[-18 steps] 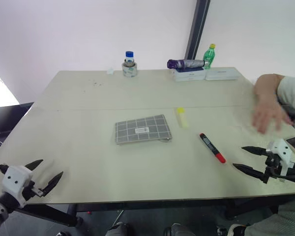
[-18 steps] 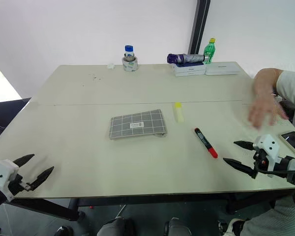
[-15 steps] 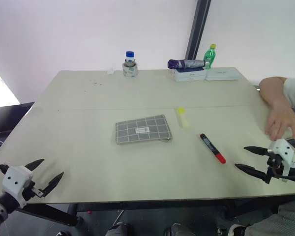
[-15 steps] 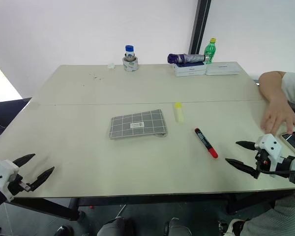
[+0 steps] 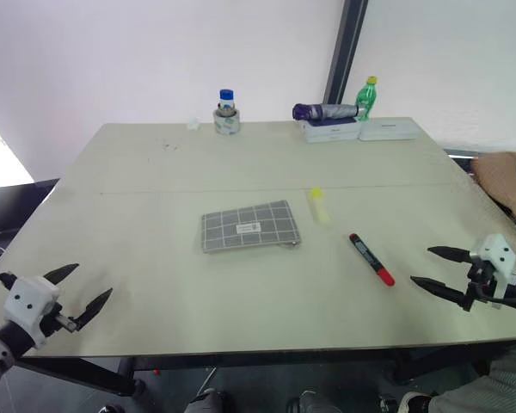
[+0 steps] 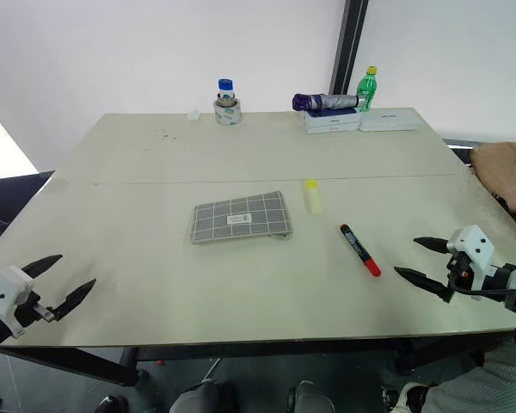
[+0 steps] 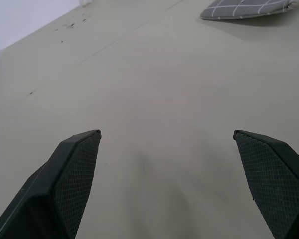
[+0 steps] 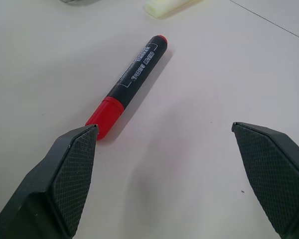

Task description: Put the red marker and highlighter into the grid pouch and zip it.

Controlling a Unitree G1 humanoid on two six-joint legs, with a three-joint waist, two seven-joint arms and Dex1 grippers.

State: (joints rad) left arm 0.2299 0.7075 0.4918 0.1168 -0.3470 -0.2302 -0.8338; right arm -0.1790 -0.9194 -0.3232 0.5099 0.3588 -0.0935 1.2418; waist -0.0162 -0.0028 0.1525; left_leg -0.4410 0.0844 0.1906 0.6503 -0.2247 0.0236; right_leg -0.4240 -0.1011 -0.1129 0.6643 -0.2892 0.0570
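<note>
Start-of-task layout; nothing packed yet. Grid pouch [image 5: 249,227] lies flat near the middle of the desk [image 5: 155,172], label up, apparently zipped or nearly so — the zipper edge cannot be read clearly. Highlighter [image 5: 317,205] lies just beside the pouch's right end, a little toward the far edge, apart from it. Red marker [image 5: 371,258] lies alone further toward the right edge and nearer the front edge, on a diagonal; in the right wrist view the red marker [image 8: 128,85] sits just ahead of the left-hand finger, the red end nearest, not touched.

Right gripper [image 5: 439,268] hovers above the desk near the front right corner, fingers spread wide and empty, aimed toward the marker — likely staged there because the marker is its closest object. Left gripper [image 5: 82,289] hangs at the front left corner, likewise spread and empty, well apart from the pouch; in the left wrist view, only a corner of the pouch [image 7: 246,8] sits far ahead.

A person's hand [image 5: 507,176] rests at the right edge, clear of the task items.

Judgement: the pouch probably needs opening first, one gripper pinning the fabric; thin flat cloth and a small zipper pull look like the hard part.
</note>
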